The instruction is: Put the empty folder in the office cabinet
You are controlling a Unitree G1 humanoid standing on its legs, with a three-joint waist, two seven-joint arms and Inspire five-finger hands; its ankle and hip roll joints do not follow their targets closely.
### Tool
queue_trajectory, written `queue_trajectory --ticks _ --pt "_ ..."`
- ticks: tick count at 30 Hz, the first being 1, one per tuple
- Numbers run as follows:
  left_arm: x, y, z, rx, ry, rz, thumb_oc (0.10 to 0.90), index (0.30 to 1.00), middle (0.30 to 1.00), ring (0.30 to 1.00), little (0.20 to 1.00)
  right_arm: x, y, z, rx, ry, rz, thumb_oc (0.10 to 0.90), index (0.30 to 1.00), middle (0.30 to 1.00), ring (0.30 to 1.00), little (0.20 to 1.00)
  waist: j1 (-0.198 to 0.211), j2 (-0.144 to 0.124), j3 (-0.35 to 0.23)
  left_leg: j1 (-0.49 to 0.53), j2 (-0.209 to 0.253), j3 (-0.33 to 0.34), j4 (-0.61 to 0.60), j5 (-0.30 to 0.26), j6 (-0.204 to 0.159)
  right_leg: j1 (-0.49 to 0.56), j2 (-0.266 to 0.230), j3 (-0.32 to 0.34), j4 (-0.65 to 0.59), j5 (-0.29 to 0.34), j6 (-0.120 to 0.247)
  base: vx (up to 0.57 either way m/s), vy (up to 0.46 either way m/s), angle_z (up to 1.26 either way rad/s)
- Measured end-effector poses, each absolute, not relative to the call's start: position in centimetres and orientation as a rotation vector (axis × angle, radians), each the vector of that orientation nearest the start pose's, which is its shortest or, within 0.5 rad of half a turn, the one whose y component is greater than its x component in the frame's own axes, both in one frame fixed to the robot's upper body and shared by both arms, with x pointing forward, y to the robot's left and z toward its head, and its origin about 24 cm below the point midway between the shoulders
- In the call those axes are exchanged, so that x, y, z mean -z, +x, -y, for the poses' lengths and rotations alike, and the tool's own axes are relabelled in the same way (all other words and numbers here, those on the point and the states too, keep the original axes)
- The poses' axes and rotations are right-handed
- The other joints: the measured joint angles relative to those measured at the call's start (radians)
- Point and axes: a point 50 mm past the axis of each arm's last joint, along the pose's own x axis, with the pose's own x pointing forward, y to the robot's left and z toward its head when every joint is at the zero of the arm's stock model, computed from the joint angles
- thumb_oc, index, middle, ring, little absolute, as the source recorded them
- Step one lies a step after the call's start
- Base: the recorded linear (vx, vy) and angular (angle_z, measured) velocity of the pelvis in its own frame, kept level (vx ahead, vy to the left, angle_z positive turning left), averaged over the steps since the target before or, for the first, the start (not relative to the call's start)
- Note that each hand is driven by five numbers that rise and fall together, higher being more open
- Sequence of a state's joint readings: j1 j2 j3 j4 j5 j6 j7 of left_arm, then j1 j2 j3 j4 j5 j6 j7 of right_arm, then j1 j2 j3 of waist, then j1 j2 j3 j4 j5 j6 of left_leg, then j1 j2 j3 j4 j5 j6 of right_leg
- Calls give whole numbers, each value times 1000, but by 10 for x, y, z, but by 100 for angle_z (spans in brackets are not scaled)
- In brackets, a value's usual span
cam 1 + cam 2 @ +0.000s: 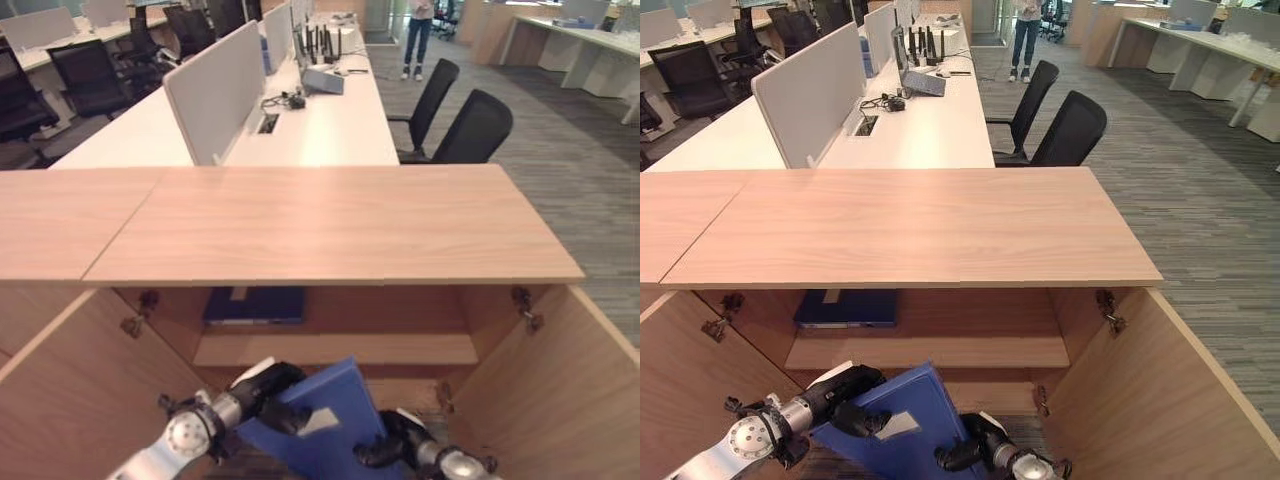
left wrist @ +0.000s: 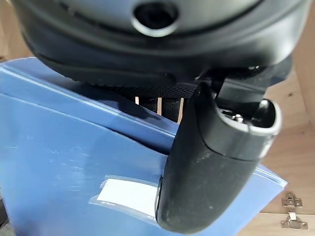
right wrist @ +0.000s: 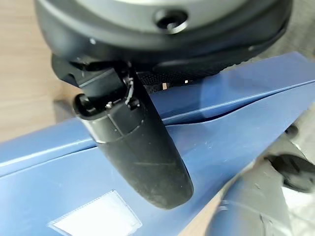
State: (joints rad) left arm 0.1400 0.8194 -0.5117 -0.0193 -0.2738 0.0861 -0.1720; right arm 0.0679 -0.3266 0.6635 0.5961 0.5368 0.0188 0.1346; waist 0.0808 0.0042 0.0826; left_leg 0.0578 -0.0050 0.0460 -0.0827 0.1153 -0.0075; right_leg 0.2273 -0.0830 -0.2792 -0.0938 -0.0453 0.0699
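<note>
A blue folder (image 1: 338,405) with a white label pocket (image 1: 318,421) is held tilted in front of the open cabinet's lower compartment (image 1: 400,385). My left hand (image 1: 265,388) grips its left edge, with the thumb (image 2: 206,167) pressed on the cover beside the label (image 2: 125,194). My right hand (image 1: 395,440) holds the folder's lower right edge, its thumb (image 3: 142,157) lying on the blue cover (image 3: 236,113). The fingers of both hands are hidden behind the folder.
A dark blue folder (image 1: 255,305) lies flat on the cabinet's shelf (image 1: 335,350). Both cabinet doors (image 1: 70,400) (image 1: 560,400) stand open at either side. The wooden top (image 1: 330,225) overhangs the opening. Desks, black chairs (image 1: 470,130) and a person (image 1: 418,35) are behind.
</note>
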Motion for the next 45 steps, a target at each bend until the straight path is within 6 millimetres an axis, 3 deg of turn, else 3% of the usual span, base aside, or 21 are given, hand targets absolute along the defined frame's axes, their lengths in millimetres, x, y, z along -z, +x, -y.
queue_trajectory --ticks 5,7,8,11,12,15,16,18,20,22,23,24,27,28,30,32,36,40,43,45 --pt "10 186 -203 543 254 -493 800 900 900 900 900 119 138 141 -409 109 -887 400 300 300 300 300 2 4 -1 0 1 -1 -1 -3 -4 1 1 0 0 2 -1 0 0 1" --pt "3 192 -197 429 28 -376 800 900 900 900 900 120 136 148 -365 174 -893 400 300 300 300 300 2 4 -2 -1 0 -3 -4 -5 -7 2 1 0 0 2 -2 1 -1 3" --pt "4 196 -196 297 -168 -301 800 900 900 900 900 121 133 151 -338 230 -893 400 300 300 300 300 3 6 -5 -2 0 -6 -4 -5 -7 3 2 -2 0 2 -1 0 0 0" --pt "17 191 -202 111 -307 -283 800 900 900 900 900 124 127 152 -176 412 -890 400 300 300 300 300 -3 15 -9 -2 0 -6 -4 -5 -6 1 3 -5 0 1 -1 -1 -2 -1" --pt "41 179 -206 -35 -362 -370 800 900 900 900 900 126 126 151 -87 509 -883 400 300 300 300 300 -15 25 -16 -2 0 -6 -3 -2 1 1 2 -5 0 0 -2 0 0 0" --pt "73 153 -210 -180 -380 -534 800 900 900 900 900 126 129 150 -43 535 -872 400 300 300 300 300 -22 29 -18 -2 1 -7 0 1 4 0 3 -6 0 -2 -2 0 0 0" --pt "99 128 -211 -344 -424 -671 800 900 900 900 900 125 132 152 -2 552 -859 400 300 300 300 300 -23 26 -18 -2 1 -7 0 1 4 1 3 -7 0 -2 -4 0 0 0" --pt "113 106 -210 -416 -433 -778 800 900 900 900 900 125 135 152 26 551 -858 400 300 300 300 300 -20 20 -17 -4 1 -10 0 1 4 1 4 -7 0 -2 -7 10 -8 5" --pt "135 80 -209 -653 -635 -851 800 900 900 900 900 127 141 155 96 584 -855 400 300 300 300 300 -17 20 -18 -4 0 -9 0 0 3 2 3 -7 0 -7 0 0 0 0" --pt "153 58 -208 -821 -728 -950 800 900 900 900 900 129 144 157 173 645 -857 400 300 300 300 300 -17 21 -19 -4 1 -10 0 0 2 2 4 -7 0 -7 0 0 0 0" --pt "169 24 -205 -951 -766 -1110 800 900 900 900 900 128 148 156 228 715 -843 400 300 300 300 300 -20 20 -19 -4 2 -15 -1 -7 -5 2 5 -7 0 -7 0 0 0 0" --pt "173 9 -203 -999 -774 -1166 800 900 900 900 900 128 150 154 229 733 -838 400 300 300 300 300 -22 19 -20 -4 2 -14 -3 -7 -5 2 5 -6 0 -7 0 32 11 1" --pt "175 -44 -211 -1028 -584 -1505 800 900 900 900 900 123 162 147 249 840 -795 400 300 300 300 300 -26 14 -30 -3 4 -13 -4 -11 -11 1 7 -6 0 -7 -4 27 13 -3" --pt "172 -65 -213 -911 -438 -1585 800 900 900 900 900 118 172 145 255 896 -759 400 300 300 300 300 -20 15 -33 -3 5 -7 -4 -13 -9 0 6 -5 0 -7 -4 53 32 -10" --pt "169 -83 -209 -672 -258 -1682 800 900 900 900 900 99 208 139 237 984 -644 400 300 300 300 300 2 20 -42 -5 2 -3 -4 -16 -8 -3 3 -3 0 -7 -3 50 24 -5" --pt "171 -74 -210 -568 -192 -1665 800 900 900 900 900 84 230 138 292 1126 -526 400 300 300 300 300 33 19 -43 -18 1 -10 -4 -15 -9 -11 4 -7 0 -8 -2 50 1 14" --pt "175 -26 -216 -324 22 -1536 800 900 900 900 900 61 271 150 455 1305 -332 400 300 300 300 300 71 20 -42 -61 -14 -54 1 7 4 -32 1 -54 7 -9 -4 42 0 34" --pt "174 -6 -224 -272 97 -1468 800 900 900 900 900 55 279 170 555 1345 -235 400 300 300 300 300 89 38 -21 -109 -19 -71 1 10 4 -75 -2 -69 6 -10 -3 26 6 13" --pt "174 3 -224 -242 127 -1452 800 900 900 900 900 38 293 190 572 1336 -144 400 300 300 300 300 88 58 58 -182 -11 -78 1 23 -1 -147 7 -84 1 -9 -4 -10 37 4" --pt "174 19 -220 -188 162 -1416 800 900 900 900 900 8 317 200 540 1346 -32 400 300 300 300 300 87 77 128 -253 -1 -78 2 43 -1 -223 14 -79 11 10 -15 -95 90 -12"
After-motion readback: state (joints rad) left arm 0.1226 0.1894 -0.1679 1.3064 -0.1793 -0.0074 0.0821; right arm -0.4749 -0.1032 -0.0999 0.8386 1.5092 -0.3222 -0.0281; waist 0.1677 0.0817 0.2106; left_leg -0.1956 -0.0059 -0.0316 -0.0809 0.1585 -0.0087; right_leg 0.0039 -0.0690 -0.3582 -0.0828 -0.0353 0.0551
